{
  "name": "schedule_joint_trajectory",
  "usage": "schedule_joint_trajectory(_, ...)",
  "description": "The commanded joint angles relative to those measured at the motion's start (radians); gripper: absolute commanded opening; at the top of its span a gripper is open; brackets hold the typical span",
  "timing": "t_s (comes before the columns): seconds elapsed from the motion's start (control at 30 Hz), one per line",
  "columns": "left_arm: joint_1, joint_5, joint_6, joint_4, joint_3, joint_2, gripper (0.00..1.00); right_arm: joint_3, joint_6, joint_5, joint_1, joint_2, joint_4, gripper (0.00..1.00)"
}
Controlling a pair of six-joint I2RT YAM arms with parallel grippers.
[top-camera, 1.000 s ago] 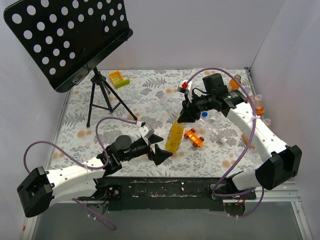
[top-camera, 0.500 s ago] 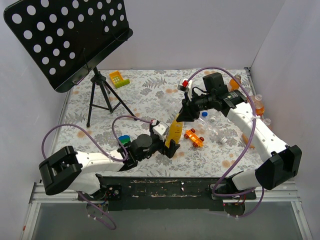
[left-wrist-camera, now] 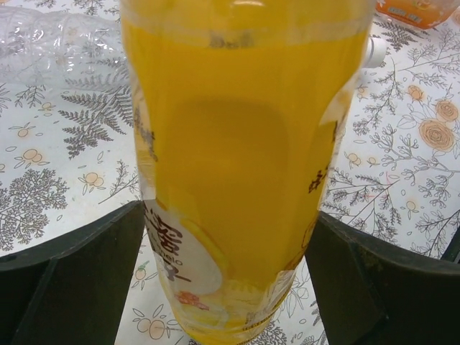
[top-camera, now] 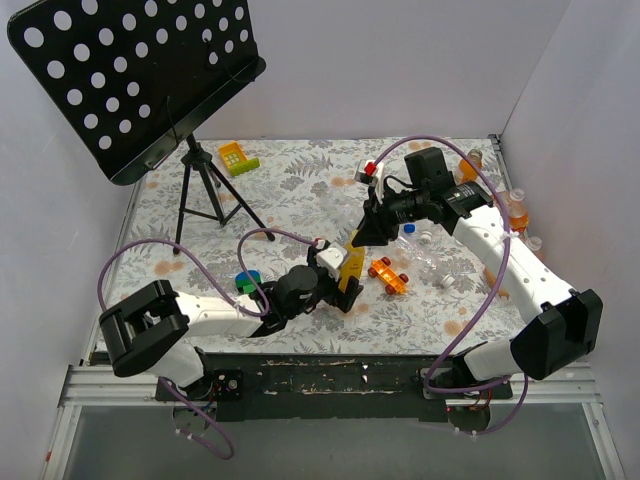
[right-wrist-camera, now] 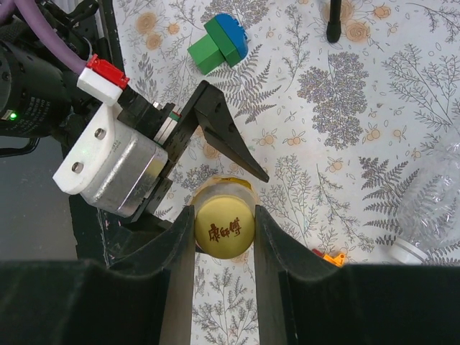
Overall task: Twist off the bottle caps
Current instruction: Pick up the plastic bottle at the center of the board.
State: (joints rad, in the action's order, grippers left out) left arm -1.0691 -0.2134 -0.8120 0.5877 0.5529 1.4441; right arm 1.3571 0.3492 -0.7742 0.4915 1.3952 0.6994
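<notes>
A yellow drink bottle (top-camera: 350,266) stands upright near the table's middle and fills the left wrist view (left-wrist-camera: 237,144). Its yellow bottle cap (right-wrist-camera: 223,228) carries brown characters. My right gripper (right-wrist-camera: 223,215) is shut on that cap from above, one finger pressing each side; in the top view it (top-camera: 364,232) sits over the bottle's neck. My left gripper (left-wrist-camera: 228,213) straddles the bottle's lower body, and both fingers are closing on the bottle's sides. In the top view it (top-camera: 340,290) reaches in from the left.
An orange toy car (top-camera: 388,274) lies right of the bottle, a green-and-blue block (top-camera: 247,281) left of it. A crushed clear bottle (top-camera: 435,262) lies further right. Orange drink bottles (top-camera: 517,210) stand by the right wall. A music stand's tripod (top-camera: 205,195) occupies the back left.
My left arm swung right, and its gripper came around the yellow bottle's lower body and began narrowing onto it. The right gripper stayed on the cap.
</notes>
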Motion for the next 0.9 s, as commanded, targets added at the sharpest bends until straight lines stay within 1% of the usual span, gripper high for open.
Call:
schedule_joint_trajectory(0.0, -0.002, 0.028, 0.019, 0.018, 0.035, 0.013, 0.85, 0.004, -0.033, -0.080, 0.002, -0.032, -0.063, 0.01)
schedule_joint_trajectory(0.17, -0.002, 0.055, 0.019, 0.055, 0.021, 0.022, 0.83, -0.004, -0.039, -0.091, 0.001, -0.035, -0.069, 0.01)
schedule_joint_trajectory(0.23, 0.000, 0.065, 0.023, 0.057, 0.022, 0.025, 0.79, -0.009, -0.042, -0.094, 0.002, -0.038, -0.072, 0.01)
schedule_joint_trajectory(0.37, 0.003, 0.106, 0.034, 0.032, 0.045, 0.042, 0.56, -0.023, -0.047, -0.103, 0.001, -0.044, -0.077, 0.01)
schedule_joint_trajectory(0.43, 0.006, 0.130, 0.036, 0.012, 0.054, 0.044, 0.46, -0.029, -0.047, -0.103, 0.001, -0.048, -0.078, 0.01)
schedule_joint_trajectory(0.5, 0.008, 0.152, 0.039, -0.006, 0.056, 0.039, 0.30, -0.035, -0.046, -0.105, 0.001, -0.056, -0.078, 0.01)
schedule_joint_trajectory(0.6, 0.012, 0.175, 0.057, -0.048, 0.050, 0.012, 0.15, -0.047, -0.036, -0.103, -0.005, -0.068, -0.077, 0.01)
schedule_joint_trajectory(0.7, 0.014, 0.186, 0.080, -0.089, 0.029, -0.049, 0.07, -0.061, -0.007, -0.102, -0.007, -0.078, -0.064, 0.01)
schedule_joint_trajectory(0.83, 0.020, 0.213, 0.131, -0.193, 0.002, -0.166, 0.02, -0.076, 0.085, -0.132, -0.007, -0.090, -0.022, 0.01)
schedule_joint_trajectory(0.87, 0.023, 0.253, 0.145, -0.225, -0.004, -0.195, 0.00, -0.081, 0.103, -0.138, -0.007, -0.091, -0.012, 0.01)
